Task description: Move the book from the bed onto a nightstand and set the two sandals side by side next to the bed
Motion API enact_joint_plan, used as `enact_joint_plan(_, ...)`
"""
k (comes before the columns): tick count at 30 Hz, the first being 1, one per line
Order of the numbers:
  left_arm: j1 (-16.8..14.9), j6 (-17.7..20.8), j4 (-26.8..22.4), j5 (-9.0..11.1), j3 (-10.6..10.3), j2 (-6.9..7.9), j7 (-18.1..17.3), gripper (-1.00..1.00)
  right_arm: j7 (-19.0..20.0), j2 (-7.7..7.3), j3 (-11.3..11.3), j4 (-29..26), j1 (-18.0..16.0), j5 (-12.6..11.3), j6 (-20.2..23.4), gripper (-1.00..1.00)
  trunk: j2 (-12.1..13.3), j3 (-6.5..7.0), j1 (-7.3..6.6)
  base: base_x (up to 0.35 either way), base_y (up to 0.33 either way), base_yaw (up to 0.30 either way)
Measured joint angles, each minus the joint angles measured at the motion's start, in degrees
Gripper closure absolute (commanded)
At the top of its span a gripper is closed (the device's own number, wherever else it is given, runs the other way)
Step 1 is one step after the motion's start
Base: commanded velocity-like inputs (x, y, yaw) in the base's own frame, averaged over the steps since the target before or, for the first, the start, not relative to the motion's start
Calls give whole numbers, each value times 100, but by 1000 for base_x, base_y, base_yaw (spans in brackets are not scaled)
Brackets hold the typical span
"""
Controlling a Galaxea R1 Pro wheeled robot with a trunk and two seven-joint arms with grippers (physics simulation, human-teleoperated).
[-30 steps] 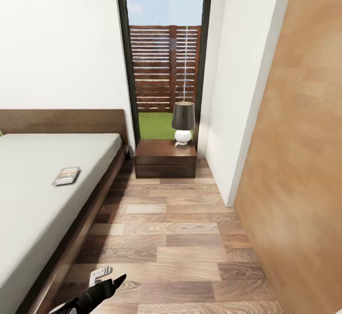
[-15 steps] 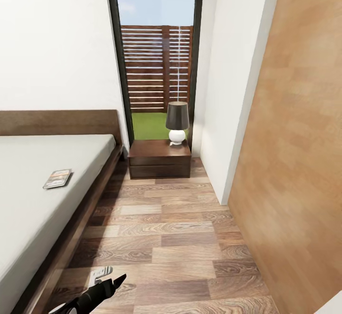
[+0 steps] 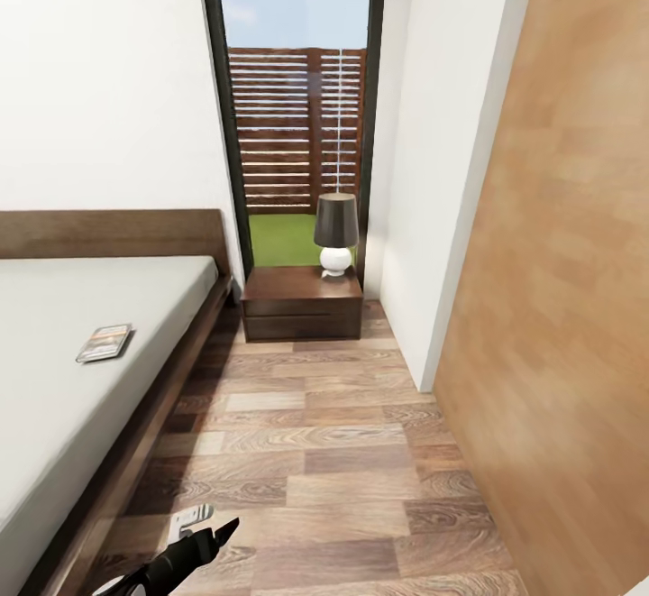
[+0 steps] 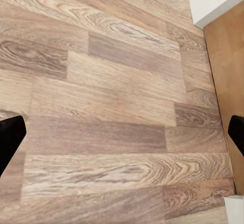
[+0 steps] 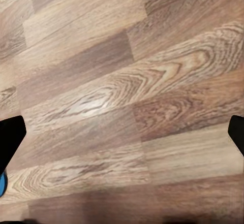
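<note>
Head view: bed (image 3: 54, 380) spans nine o'clock; nightstand (image 3: 302, 303) at twelve. Book (image 3: 105, 343) lies on the mattress at ten o'clock from the left gripper (image 3: 194, 549), nearer that arm. Both grippers' jaws spread wide, empty.

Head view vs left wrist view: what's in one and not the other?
Head view: the bed with the book lying on it, the nightstand carrying a lamp, and the window.
Left wrist view: the left gripper, fingers spread wide over bare planks.
Both: the wood floor and a white wall.
</note>
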Motion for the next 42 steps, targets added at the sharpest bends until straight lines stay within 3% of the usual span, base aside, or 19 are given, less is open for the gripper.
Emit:
enact_joint_plan(13,3,-10,0,5,0,0,7,-100,0,1,0,1,0,0,0,-100,0,0,1,282,-95,0)
enact_joint_plan(42,9,-15,0,10,0,0,3,-100,0,24,0,1,0,2,0,-100,0,0,3,33,-22,0)
